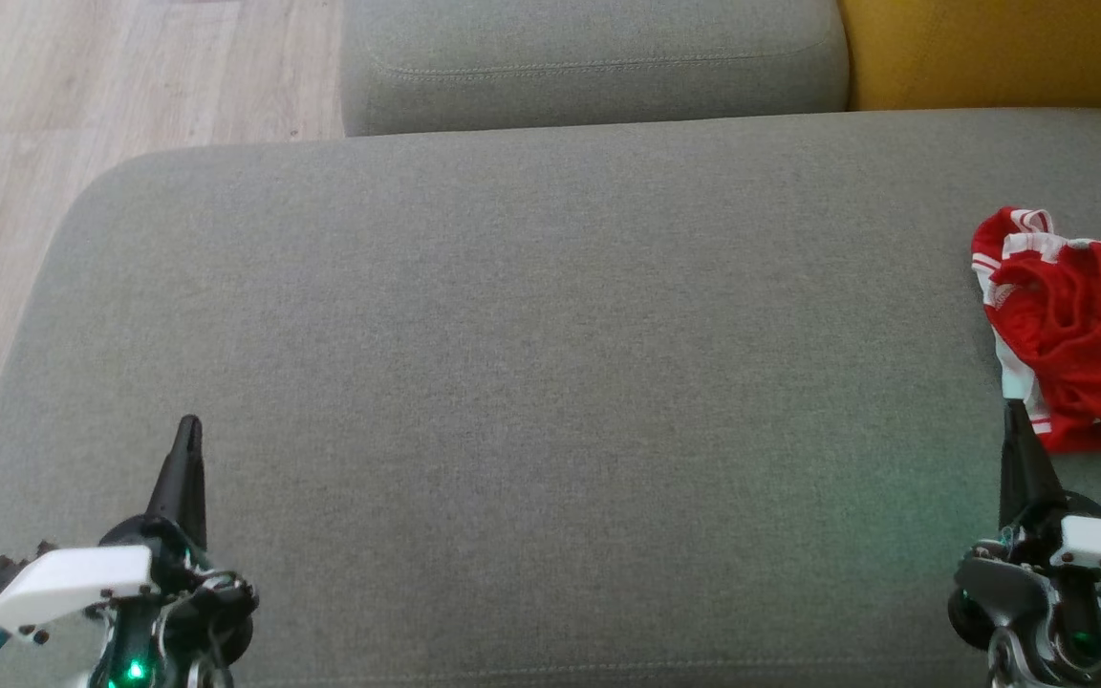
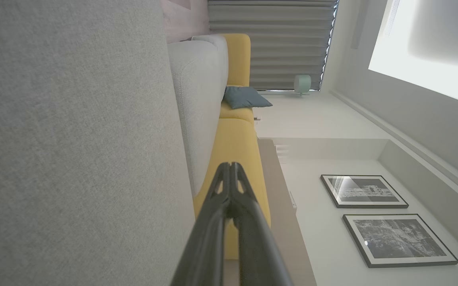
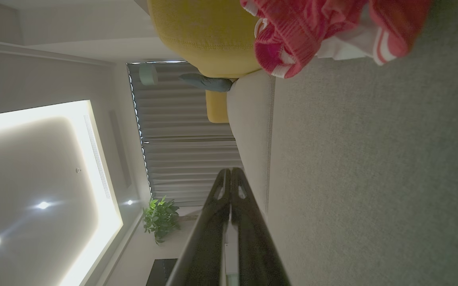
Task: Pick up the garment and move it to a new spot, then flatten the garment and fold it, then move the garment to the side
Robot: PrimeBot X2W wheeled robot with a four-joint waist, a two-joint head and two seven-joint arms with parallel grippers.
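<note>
Grey fabric sofa cushion bears a crumpled red-and-white garment, apparently ungrasped. Left end effector and right end effector are closed, empty; pickup needs the right opened.

Head view count: one red-and-white garment; two grey cushions, namely the large grey cushion and the smaller grey cushion behind it; one yellow cushion; and two grippers, left gripper and right gripper. Left wrist view count: two frames, entered as upper framed picture and lower framed picture, plus one blue-grey pillow. Right wrist view count: one potted plant and three lit ceiling spotlights.
</note>
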